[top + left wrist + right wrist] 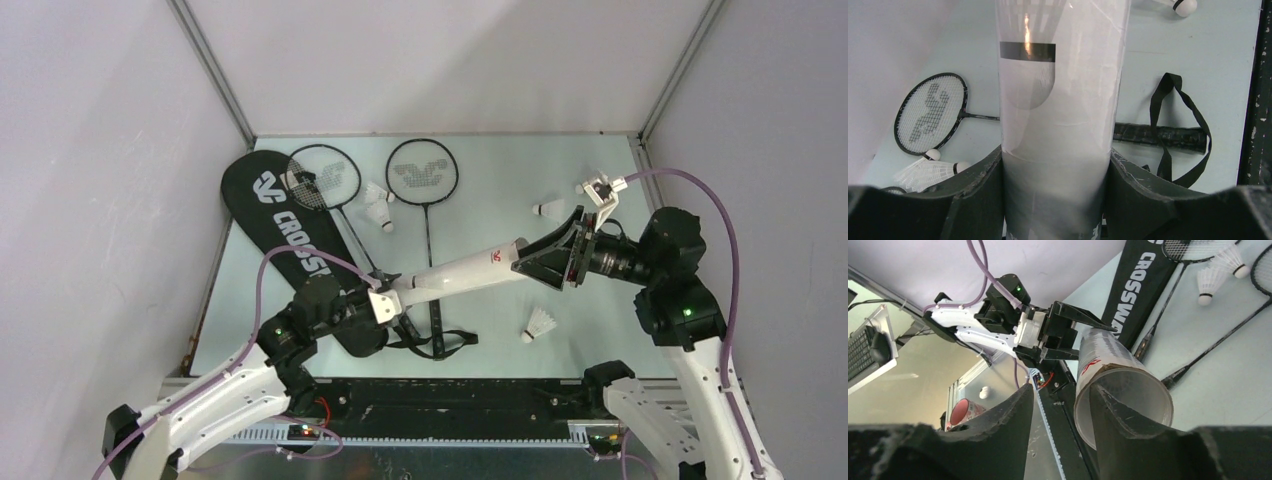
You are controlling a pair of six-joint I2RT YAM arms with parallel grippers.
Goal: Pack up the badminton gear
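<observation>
The long white tube (460, 272) is up off the bench (490, 190), held at a slant in the air between the two arms. The left gripper (385, 298) has the end nearer the bag pinched tight, a finger (973, 200) pressed against each side of the tube. The right gripper (545, 262) is at the open mouth with its jaws parted. Seen from its own wrist, one finger (1118, 440) sits at the rim. The other stands clear of the outer wall with a gap showing (no grip there that I can see).

Through the cloudy wall, a rounded shape with a dark band (1027, 52) looks like a shuttlecock inside.

On the bench, the black racket bag (285, 235) lies at the left. The two rackets (322, 178) (423, 172) lie beside it, heads toward the back wall. A pair of shuttlecocks (378, 205) lies between their shafts. Another shuttlecock (548, 208) is near the right gripper, and one more (540, 325) lies toward the front.
</observation>
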